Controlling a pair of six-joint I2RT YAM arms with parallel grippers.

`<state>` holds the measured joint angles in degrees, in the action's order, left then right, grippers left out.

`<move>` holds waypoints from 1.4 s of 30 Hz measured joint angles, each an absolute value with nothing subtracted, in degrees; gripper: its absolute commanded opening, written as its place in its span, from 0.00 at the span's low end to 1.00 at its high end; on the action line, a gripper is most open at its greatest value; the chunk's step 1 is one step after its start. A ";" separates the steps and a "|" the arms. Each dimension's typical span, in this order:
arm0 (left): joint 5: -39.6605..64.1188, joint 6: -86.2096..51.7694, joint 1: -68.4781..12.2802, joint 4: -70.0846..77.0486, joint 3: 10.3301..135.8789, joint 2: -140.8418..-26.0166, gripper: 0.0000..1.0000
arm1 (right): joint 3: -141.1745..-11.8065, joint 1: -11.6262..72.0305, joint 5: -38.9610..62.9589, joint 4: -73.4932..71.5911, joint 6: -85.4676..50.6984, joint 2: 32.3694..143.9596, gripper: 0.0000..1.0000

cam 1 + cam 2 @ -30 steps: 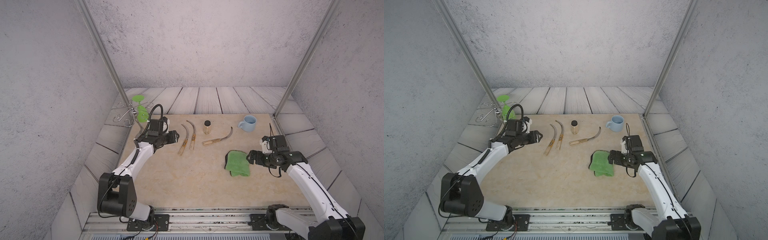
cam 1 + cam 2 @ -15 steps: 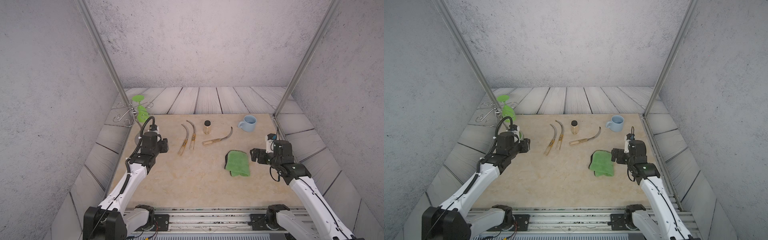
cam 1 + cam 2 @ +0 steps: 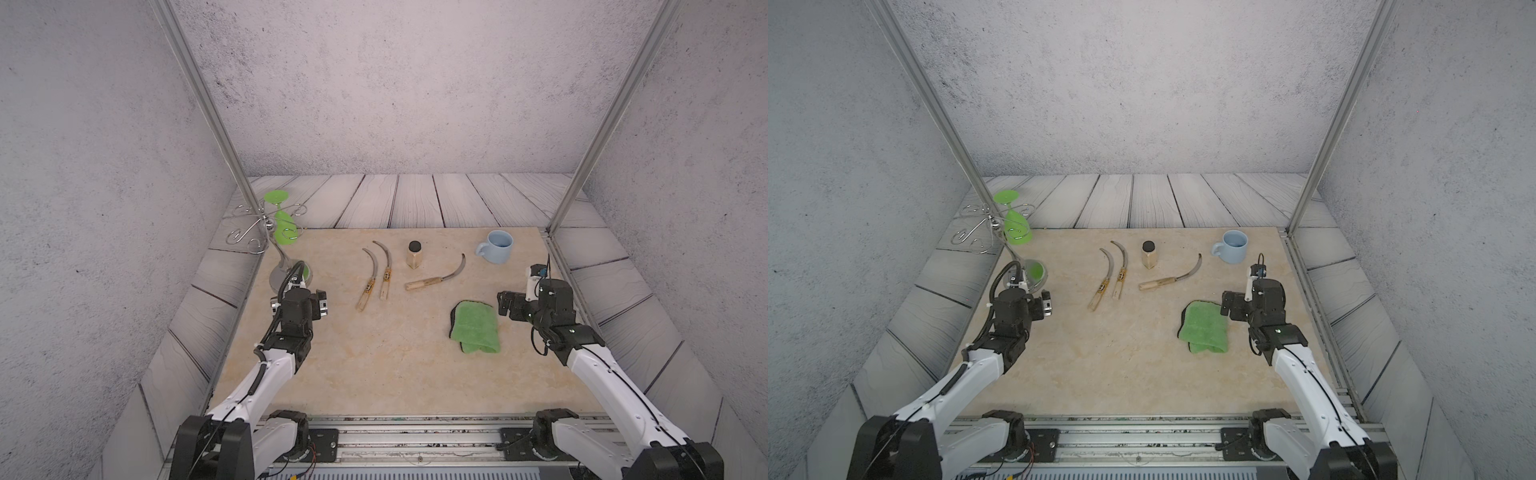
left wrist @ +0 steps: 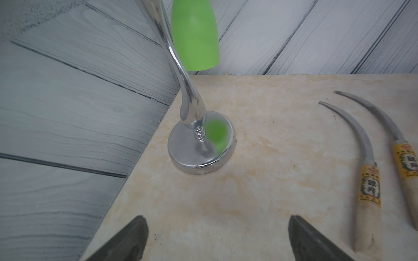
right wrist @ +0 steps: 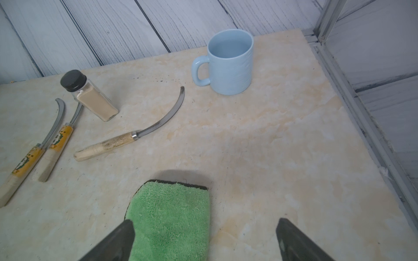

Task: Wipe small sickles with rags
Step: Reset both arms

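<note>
Three small sickles lie on the beige table. Two with labelled handles (image 3: 368,286) (image 3: 386,274) lie side by side, and both also show in the left wrist view (image 4: 367,178) (image 4: 404,158). A plain-handled one (image 3: 434,279) (image 5: 126,140) lies to their right. The green rag (image 3: 476,326) (image 5: 172,217) lies flat near the right side. My left gripper (image 3: 319,304) (image 4: 217,235) is open and empty, left of the sickles by the stand base. My right gripper (image 3: 508,305) (image 5: 205,228) is open over the rag's right edge, holding nothing.
A chrome stand (image 3: 286,274) (image 4: 201,144) with a hanging green goblet (image 3: 284,226) (image 4: 194,34) occupies the far left corner. A spice jar (image 3: 414,254) (image 5: 90,97) and a blue mug (image 3: 496,247) (image 5: 228,63) stand at the back. Frame posts rise at both back corners.
The left arm has drawn back from beside the sickles toward the front left, and its jaws have opened wider. The right arm pulled back slightly from the rag. Sickles and rag lie unmoved.
</note>
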<state>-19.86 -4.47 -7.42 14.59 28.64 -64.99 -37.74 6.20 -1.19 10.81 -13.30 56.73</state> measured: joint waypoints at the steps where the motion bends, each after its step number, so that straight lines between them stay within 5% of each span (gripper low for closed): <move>1: -19.62 -4.40 -6.85 15.90 28.64 -66.54 1.00 | -37.12 6.20 -1.67 9.80 -13.13 56.73 0.99; 20: -4.45 -0.62 -1.85 40.97 25.17 -87.29 1.00 | -33.45 6.20 -4.67 -0.25 -11.44 58.94 0.99; 42: -0.12 -0.23 -0.36 42.65 25.04 -87.88 1.00 | -26.13 6.20 -13.78 -15.18 -6.33 64.45 0.99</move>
